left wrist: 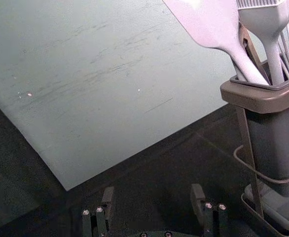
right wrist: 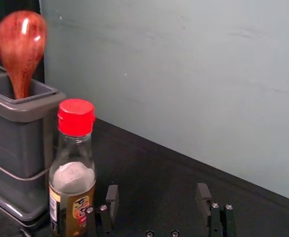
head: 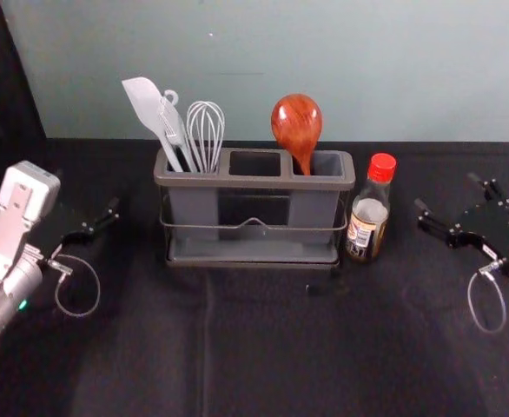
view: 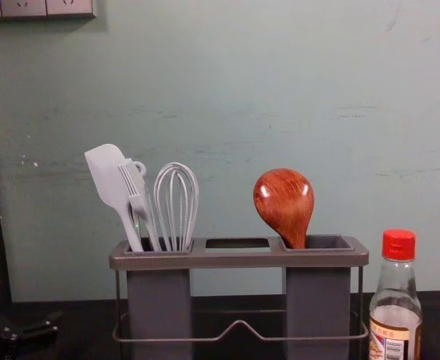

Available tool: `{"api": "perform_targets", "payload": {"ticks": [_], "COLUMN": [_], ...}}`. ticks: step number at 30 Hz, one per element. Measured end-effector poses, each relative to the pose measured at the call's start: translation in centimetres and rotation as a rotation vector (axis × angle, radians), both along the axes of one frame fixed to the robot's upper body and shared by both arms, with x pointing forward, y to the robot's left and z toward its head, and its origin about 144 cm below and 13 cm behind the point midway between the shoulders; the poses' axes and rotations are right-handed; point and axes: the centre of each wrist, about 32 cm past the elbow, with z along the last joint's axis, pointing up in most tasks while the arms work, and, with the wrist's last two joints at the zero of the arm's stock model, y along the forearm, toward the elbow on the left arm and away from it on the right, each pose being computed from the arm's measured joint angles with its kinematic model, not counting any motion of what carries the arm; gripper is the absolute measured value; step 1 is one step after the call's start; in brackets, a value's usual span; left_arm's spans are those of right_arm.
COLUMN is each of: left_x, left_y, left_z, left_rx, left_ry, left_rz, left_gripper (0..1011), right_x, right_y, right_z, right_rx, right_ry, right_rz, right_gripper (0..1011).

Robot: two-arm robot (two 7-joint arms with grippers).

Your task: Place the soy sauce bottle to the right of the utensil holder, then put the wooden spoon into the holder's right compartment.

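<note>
Hanging open and empty, my left tool [left wrist: 153, 191] is left of the utensil holder [head: 254, 182]. The wooden spoon [head: 296, 122] stands bowl-up in the right compartment [head: 328, 163]. Just right of the holder, the soy sauce bottle [head: 369, 217] stands upright, between it and my right tool [right wrist: 158, 189], also open (the nearer one). Both placements look done; I'd pull back rightward, clear of the bottle.

I see a wooden spoon [view: 284, 196] in glossy reddish brown, streaked with darker grain, and a grey utensil holder [view: 239, 259] with a brownish rim. The soy sauce bottle [right wrist: 73, 177] wears a bright red cap [right wrist: 76, 117]; my tabletop [head: 272, 347] is black, the wall [head: 411, 69] grey-green.
</note>
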Motion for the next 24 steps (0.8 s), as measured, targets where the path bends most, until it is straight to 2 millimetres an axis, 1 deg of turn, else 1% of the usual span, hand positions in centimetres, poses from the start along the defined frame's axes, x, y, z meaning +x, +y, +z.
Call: {"api": "perform_targets", "payload": {"ticks": [6, 24], "left_x": [0.0, 0.0], "left_y": [0.0, 0.0], "left_z": [0.0, 0.0], "left_rx": [0.0, 0.0], "left_ry": [0.0, 0.0], "left_rz": [0.0, 0.0], "left_gripper": [1000, 1000], "right_x": [0.55, 0.47], "right_y": [0.19, 0.11], "right_z": [-0.07, -0.01], "right_rx": [-0.008, -0.007], "right_ry": [0.006, 0.003], "right_rz": [-0.001, -0.003], "right_gripper": [1002, 1003]}}
